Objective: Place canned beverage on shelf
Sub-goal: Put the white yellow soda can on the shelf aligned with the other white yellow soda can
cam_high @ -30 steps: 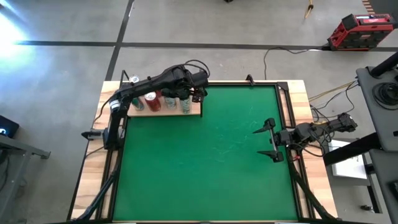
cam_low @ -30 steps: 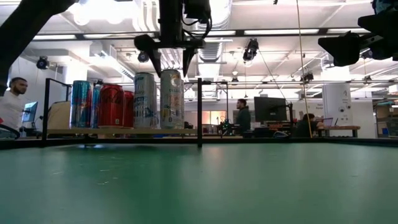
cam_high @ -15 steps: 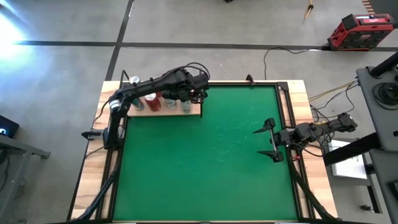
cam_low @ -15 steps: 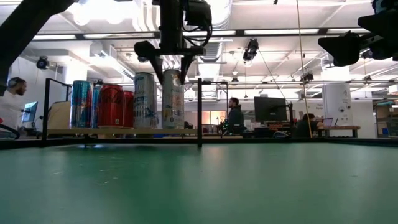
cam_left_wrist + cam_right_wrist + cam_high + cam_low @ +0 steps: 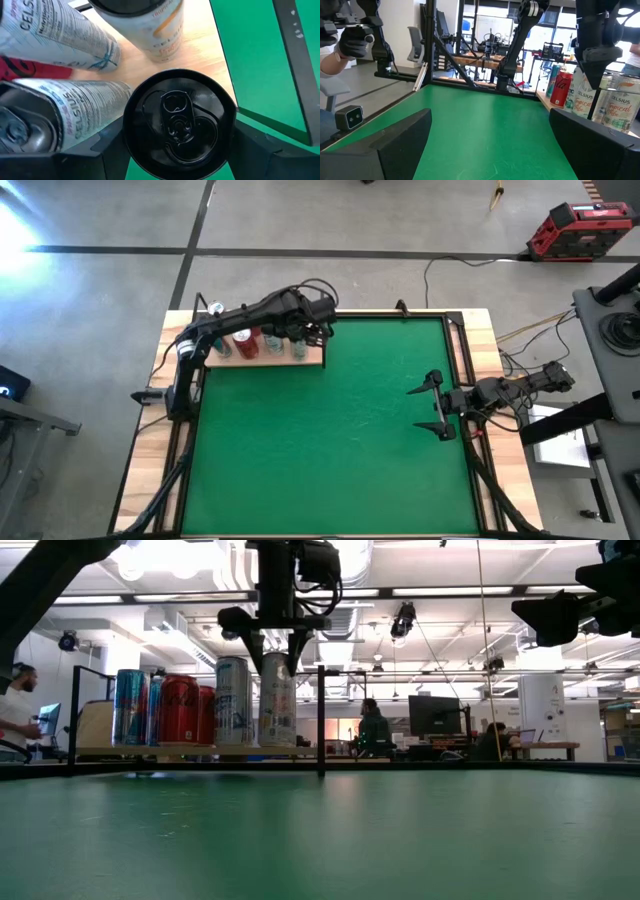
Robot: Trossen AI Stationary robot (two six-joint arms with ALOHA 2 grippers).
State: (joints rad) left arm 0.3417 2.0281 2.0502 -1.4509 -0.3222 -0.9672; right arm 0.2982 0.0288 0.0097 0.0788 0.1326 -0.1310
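Now the left gripper [image 5: 276, 652] hangs over the shelf [image 5: 312, 361], its fingers [image 5: 249, 638] narrowed onto the rim of a pale can [image 5: 277, 702], one finger on each side of the dark lid [image 5: 179, 124]; the can stands upright on the wood board, just beside another white can [image 5: 233, 700], with a red can [image 5: 178, 709] and a blue can [image 5: 130, 706] farther along; the right gripper [image 5: 432, 406] waits well apart over the green mat [image 5: 330, 450], fingers spread wide, holding nothing.

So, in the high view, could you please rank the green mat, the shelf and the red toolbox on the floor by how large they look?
1. Green mat, by far the largest.
2. Shelf.
3. Red toolbox.
The shelf and toolbox look close in size, and the toolbox sits lower, farther from the camera, so that order is unsure.
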